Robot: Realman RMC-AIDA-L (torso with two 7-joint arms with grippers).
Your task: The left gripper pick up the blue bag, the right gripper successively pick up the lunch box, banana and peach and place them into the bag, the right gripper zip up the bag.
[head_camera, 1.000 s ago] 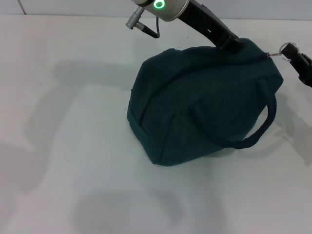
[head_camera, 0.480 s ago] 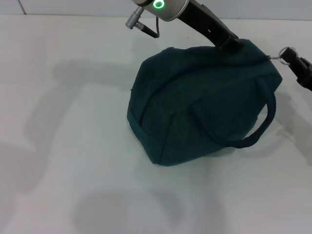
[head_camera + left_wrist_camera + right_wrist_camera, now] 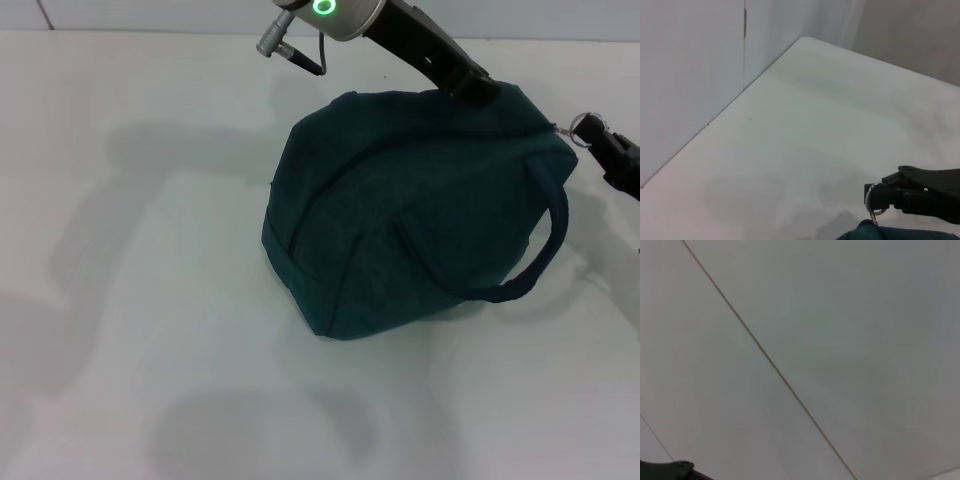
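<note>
The blue bag (image 3: 410,215) stands on the white table, its top closed and one loop handle hanging down its front. My left gripper (image 3: 468,83), on the arm with the green ring, is shut on the bag's top edge at the far side. My right gripper (image 3: 592,130) is at the bag's right end, shut on the metal ring zipper pull (image 3: 578,125). The left wrist view shows that ring (image 3: 872,198) in the right gripper's black fingers (image 3: 890,194), just above the bag's corner (image 3: 890,234). The lunch box, banana and peach are out of view.
The white table (image 3: 130,300) spreads to the left and front of the bag. A pale wall (image 3: 690,65) runs along the table's far edge. The right wrist view shows only a pale surface with a thin seam (image 3: 770,360).
My right gripper has moved a little nearer and lower with the zipper ring, closer to the bag's right corner. The left gripper and the bag have barely moved.
</note>
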